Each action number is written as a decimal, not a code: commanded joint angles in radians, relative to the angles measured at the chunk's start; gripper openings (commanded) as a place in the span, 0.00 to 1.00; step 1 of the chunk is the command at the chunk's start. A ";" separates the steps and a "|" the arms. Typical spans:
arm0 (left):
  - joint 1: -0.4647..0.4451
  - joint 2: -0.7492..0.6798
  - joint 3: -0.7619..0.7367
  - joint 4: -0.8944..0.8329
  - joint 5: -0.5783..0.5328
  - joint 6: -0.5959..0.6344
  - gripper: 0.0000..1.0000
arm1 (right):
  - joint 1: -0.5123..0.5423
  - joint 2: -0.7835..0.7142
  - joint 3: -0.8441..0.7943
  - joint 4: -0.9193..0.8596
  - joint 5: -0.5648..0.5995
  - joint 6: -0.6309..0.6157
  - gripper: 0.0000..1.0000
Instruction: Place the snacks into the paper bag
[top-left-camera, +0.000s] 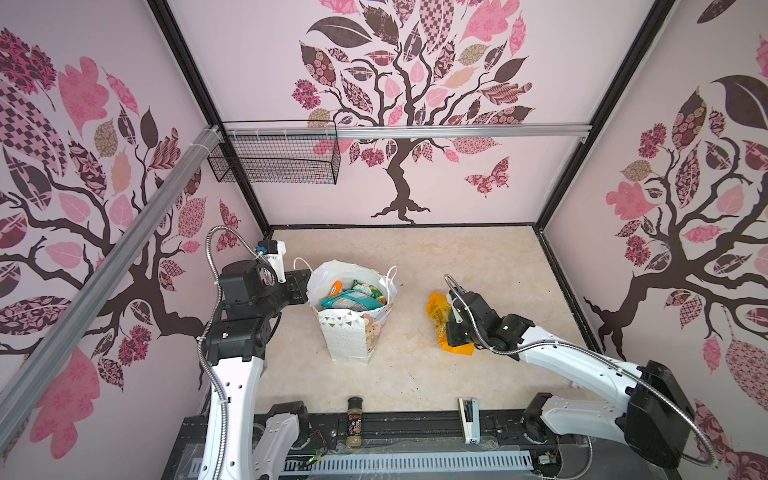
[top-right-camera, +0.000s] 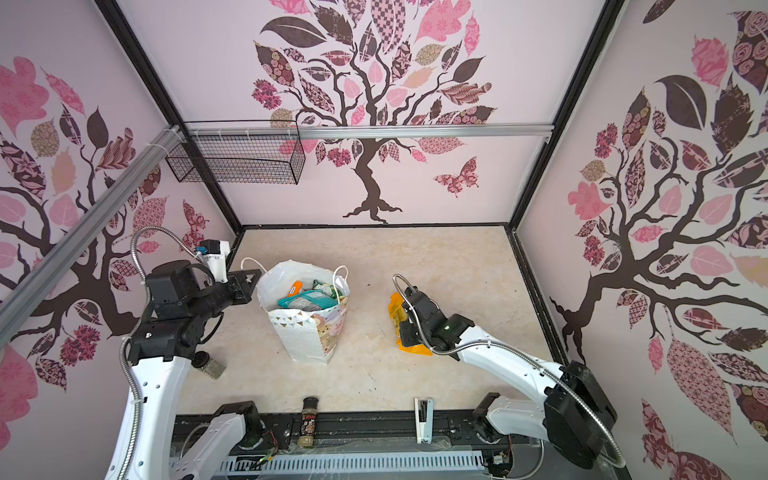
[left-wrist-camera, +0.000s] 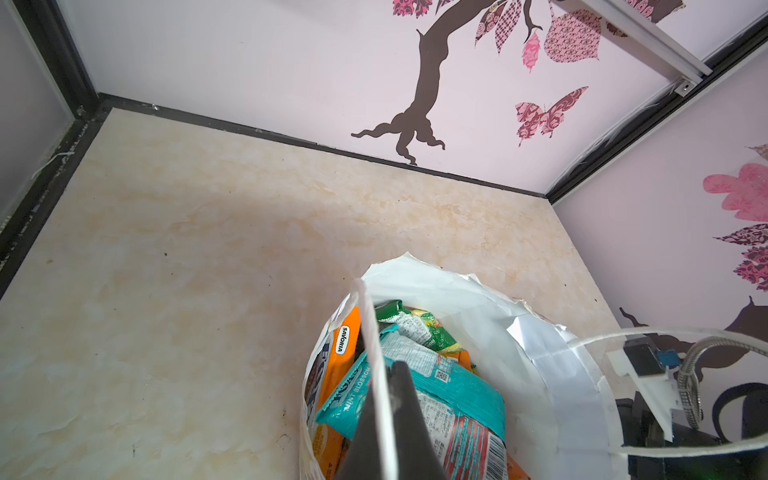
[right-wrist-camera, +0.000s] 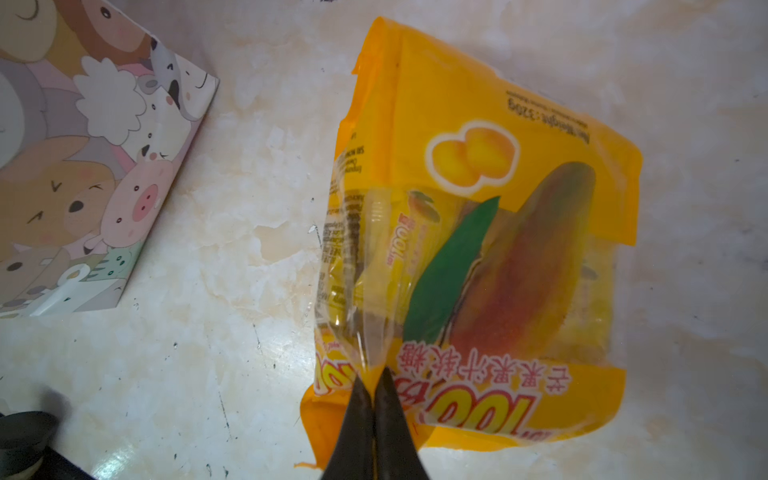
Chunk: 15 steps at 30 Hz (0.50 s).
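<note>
A: Where does the paper bag (top-left-camera: 353, 332) stand?
B: Left of the middle of the table (top-left-camera: 478, 257), upright, packets (top-left-camera: 349, 301) inside.
A: And around it?
B: Loose packet (top-left-camera: 436, 316) at three o'clock, on the table, apart from it. Spice jar (top-left-camera: 354, 419) at six, stapler (top-left-camera: 468, 419) at five, both lying at the near edge. At eight, a second jar (top-right-camera: 212, 365).

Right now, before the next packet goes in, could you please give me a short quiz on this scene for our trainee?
1. True or false: the yellow packet already lies in the paper bag.
2. Which gripper is shut on that packet? A. left gripper B. right gripper
3. Fill in: the teal packet lies inside the ____.
Key: 1 false, it is beside the bag; 2 B; 3 paper bag.
</note>
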 joint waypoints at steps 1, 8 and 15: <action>0.005 -0.005 -0.023 0.038 -0.006 0.005 0.00 | 0.025 0.043 0.075 0.093 -0.085 -0.001 0.00; 0.005 -0.006 -0.017 0.025 -0.006 0.013 0.00 | 0.061 0.065 0.137 0.050 -0.002 -0.012 0.15; 0.004 -0.012 -0.021 0.029 0.000 0.012 0.00 | 0.060 -0.035 0.077 0.013 0.023 0.011 0.54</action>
